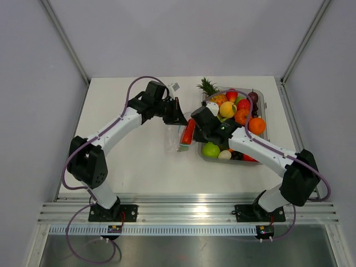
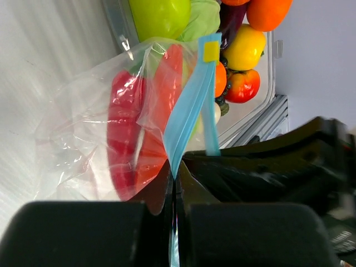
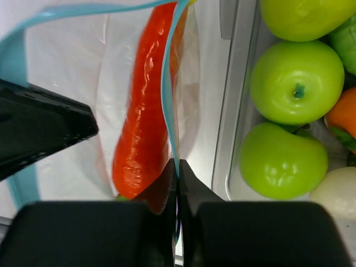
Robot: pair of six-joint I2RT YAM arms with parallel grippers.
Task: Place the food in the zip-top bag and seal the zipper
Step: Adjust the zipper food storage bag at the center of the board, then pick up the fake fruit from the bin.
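The clear zip-top bag (image 1: 172,139) lies left of the tray, mouth held between both grippers. A long red chili (image 1: 189,132) sits in it; in the left wrist view a red piece (image 2: 122,133) and an orange-red piece (image 2: 164,94) show through the plastic (image 2: 72,128). The right wrist view shows the long orange-red piece (image 3: 144,111) inside the bag. My left gripper (image 2: 174,179) is shut on the light-blue zipper (image 2: 192,100). My right gripper (image 3: 177,164) is shut on the zipper strip (image 3: 167,83) too. The mouth gapes between them. Both grippers (image 1: 179,118) (image 1: 196,118) are close together.
A rigid clear tray (image 1: 265,114) at the right holds green apples (image 3: 295,80), oranges (image 1: 256,125) and other toy fruit, with a pineapple (image 1: 208,87) at its back left. The tray rim (image 3: 228,111) is right beside the bag. The left gripper's finger (image 3: 39,128) is near.
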